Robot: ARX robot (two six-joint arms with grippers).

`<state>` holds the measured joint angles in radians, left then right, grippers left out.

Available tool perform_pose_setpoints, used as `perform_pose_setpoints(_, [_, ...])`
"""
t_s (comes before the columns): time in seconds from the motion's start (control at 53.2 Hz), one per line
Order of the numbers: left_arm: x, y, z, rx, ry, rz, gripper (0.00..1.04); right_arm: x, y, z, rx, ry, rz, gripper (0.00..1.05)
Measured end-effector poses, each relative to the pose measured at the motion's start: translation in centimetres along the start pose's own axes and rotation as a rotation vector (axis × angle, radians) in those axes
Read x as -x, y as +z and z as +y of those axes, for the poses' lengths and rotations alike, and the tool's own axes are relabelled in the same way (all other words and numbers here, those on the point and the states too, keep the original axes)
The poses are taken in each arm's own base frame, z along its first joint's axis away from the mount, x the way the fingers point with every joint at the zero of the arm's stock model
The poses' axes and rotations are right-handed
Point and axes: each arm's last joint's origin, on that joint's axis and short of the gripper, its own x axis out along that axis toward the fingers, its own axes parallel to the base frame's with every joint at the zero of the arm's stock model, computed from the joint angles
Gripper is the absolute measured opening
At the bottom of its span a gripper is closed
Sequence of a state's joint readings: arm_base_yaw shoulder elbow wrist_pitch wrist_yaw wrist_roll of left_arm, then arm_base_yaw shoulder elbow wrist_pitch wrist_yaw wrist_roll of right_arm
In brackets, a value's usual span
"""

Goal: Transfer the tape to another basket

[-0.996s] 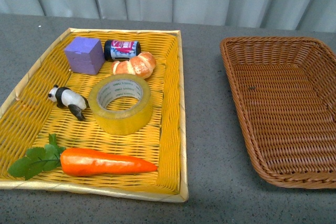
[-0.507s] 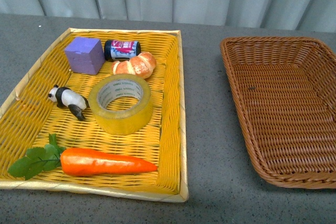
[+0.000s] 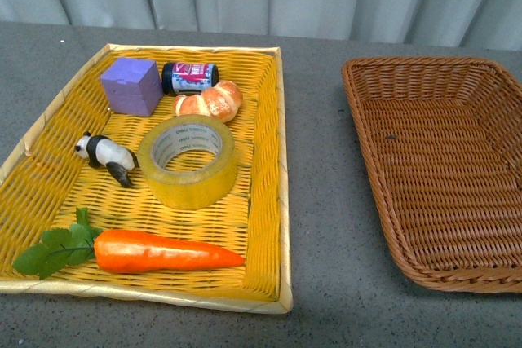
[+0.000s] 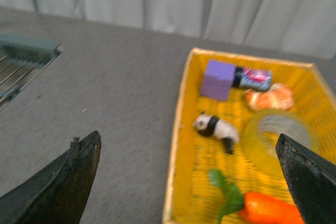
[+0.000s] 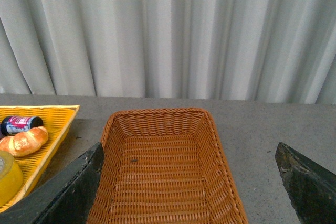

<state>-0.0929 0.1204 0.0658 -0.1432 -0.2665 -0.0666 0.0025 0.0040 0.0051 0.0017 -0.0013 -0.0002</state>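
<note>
yellowish tape (image 3: 187,160) lies flat in the yellow tray (image 3: 282,201); basket (image 3: 369,160) stands apart; left gripper (image 4: 186,139) and right gripper (image 5: 189,149) gape.

The left gripper (image 4: 186,141) hangs up in the air. Its two dark jaws are spread wide, one at each side of its wrist picture, and they hold nothing. The right gripper (image 5: 189,148) looks the same: up in the air, jaws far apart, with nothing held.
</note>
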Motion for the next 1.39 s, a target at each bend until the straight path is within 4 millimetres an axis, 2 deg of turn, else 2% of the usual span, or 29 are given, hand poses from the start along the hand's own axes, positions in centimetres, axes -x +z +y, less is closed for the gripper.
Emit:
perform_pose_setpoints(0.075, [-0.6,-0.3,-0.4,-0.008,0.004,0.051,0.98,0.0,0.0,0.0,0.0,0.0,0.0,0.96])
perform_pose_setpoints(0.226, [-2.6,0.8,-0.7,0.04,-0.018,0.048,0.98,0.0,0.0,0.0,0.0,0.0,0.0,0.96])
perform_pose_setpoints(0.319, [-5.6,2.4,-1.2,0.076,-0.052,0.053,0.98,0.0,0.0,0.0,0.0,0.0,0.0,0.96])
perform_pose_setpoints(0.432, [-9.8,3.2,-2.2,0.089,-0.085,0.111,0.98,0.0,0.0,0.0,0.0,0.0,0.0,0.96])
perform_pose_setpoints(0.583, [-14.2,2.5,-4.1,0.031,-0.195,0.234,0.98,0.0,0.0,0.0,0.0,0.0,0.0,0.96])
perform_pose_setpoints(0.883, [-20.8,1.8,-7.0,-0.135,-0.389,0.371,0.98,0.0,0.0,0.0,0.0,0.0,0.0,0.96])
perform_pose_setpoints(1.071, [-23.3,0.9,-7.8,-0.242,-0.472,0.448,0.98,0.0,0.0,0.0,0.0,0.0,0.0,0.96])
perform_pose_setpoints(1.391, [-25.3,-0.2,-9.7,-0.415,-0.587,0.522,0.98,0.0,0.0,0.0,0.0,0.0,0.0,0.96])
